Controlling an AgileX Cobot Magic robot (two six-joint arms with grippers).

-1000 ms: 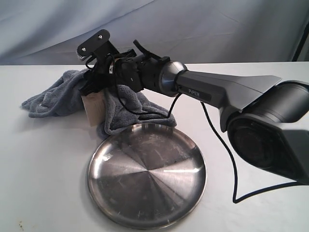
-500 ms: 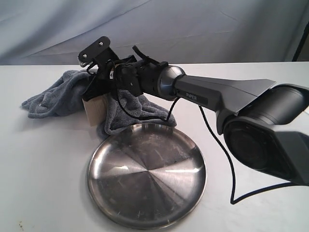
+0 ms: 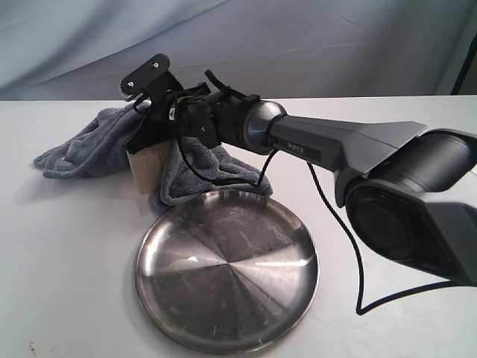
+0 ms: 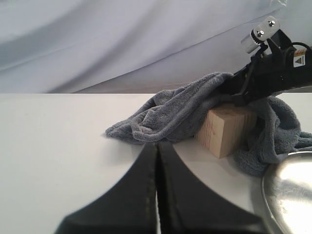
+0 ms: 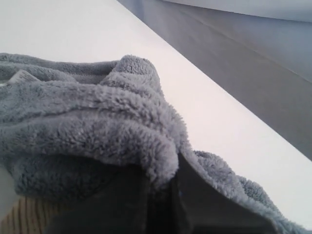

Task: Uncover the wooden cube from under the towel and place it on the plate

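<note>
Right claw pinches towel above wooden cube.

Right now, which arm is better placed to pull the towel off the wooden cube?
The right: the right hand pinches the towel just above the wooden cube, while the left hand sits shut, short of it.

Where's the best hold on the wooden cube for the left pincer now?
Likely the wooden cube's bare lower half, across opposite flat sides, approached from the side where the left pincer sits shut; the towel hangs over its top and far side, blocking above.
</note>
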